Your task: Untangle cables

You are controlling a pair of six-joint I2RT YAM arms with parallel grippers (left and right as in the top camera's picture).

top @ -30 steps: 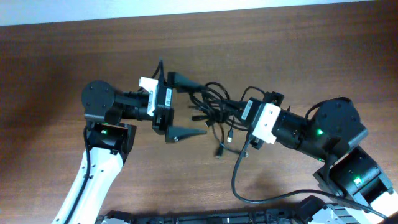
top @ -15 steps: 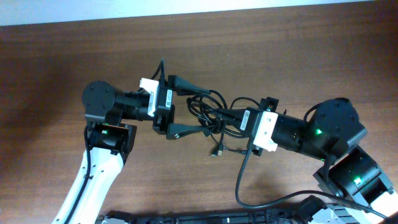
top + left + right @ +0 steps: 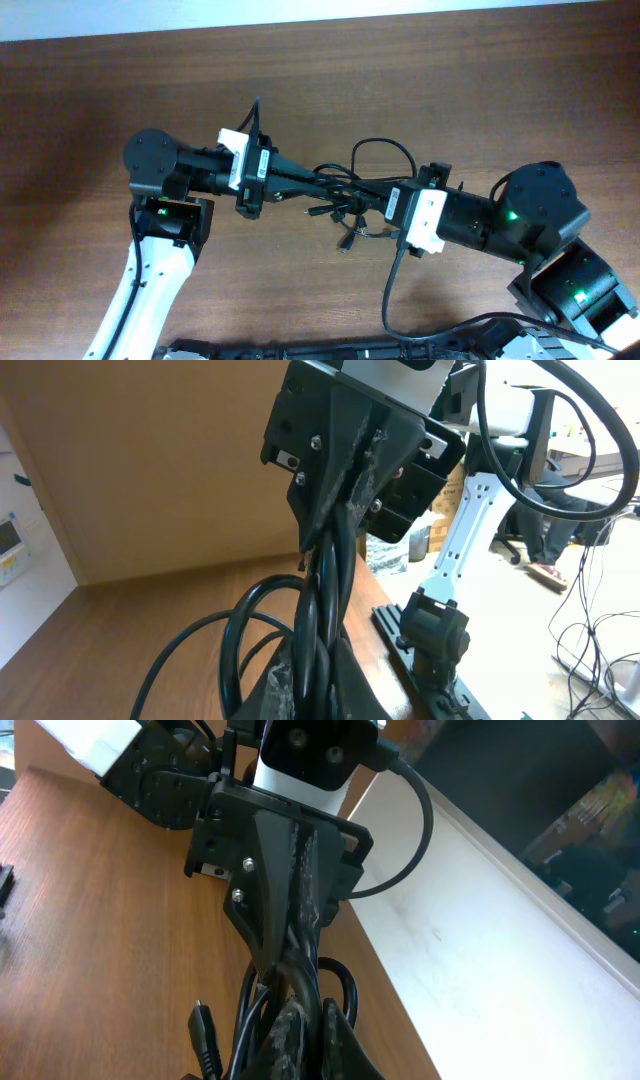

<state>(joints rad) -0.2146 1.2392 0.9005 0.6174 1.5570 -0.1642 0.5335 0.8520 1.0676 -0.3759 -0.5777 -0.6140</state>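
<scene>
The work surface is a dark brown wood-grain table, bordered along its far edge by a white strip. Both arms reach in from the near side and point their tools at each other near the table's centre. The cables are gathered in a black tangle between the two tools, slightly right of centre. The left claw points to the right. Its fingers are drawn together to a narrow point and clamp several strands of the tangle. The right claw points to the left, just beside the left one, and is likewise closed tight on the same bundle. Each wrist view confirms this. In both, the black cords run straight out from between the camera's own fingers and into the pinched fingers of the opposing tool. One strand rises out of the bundle as an open loop on the far side, above the right arm's tool. On the near side, short strands hang or trail out of the tangle. One of them ends in a small connector plug; whether it touches the table cannot be told. A thicker black supply wire curves from the right arm's wrist toward the near edge, apart from the bundle.
</scene>
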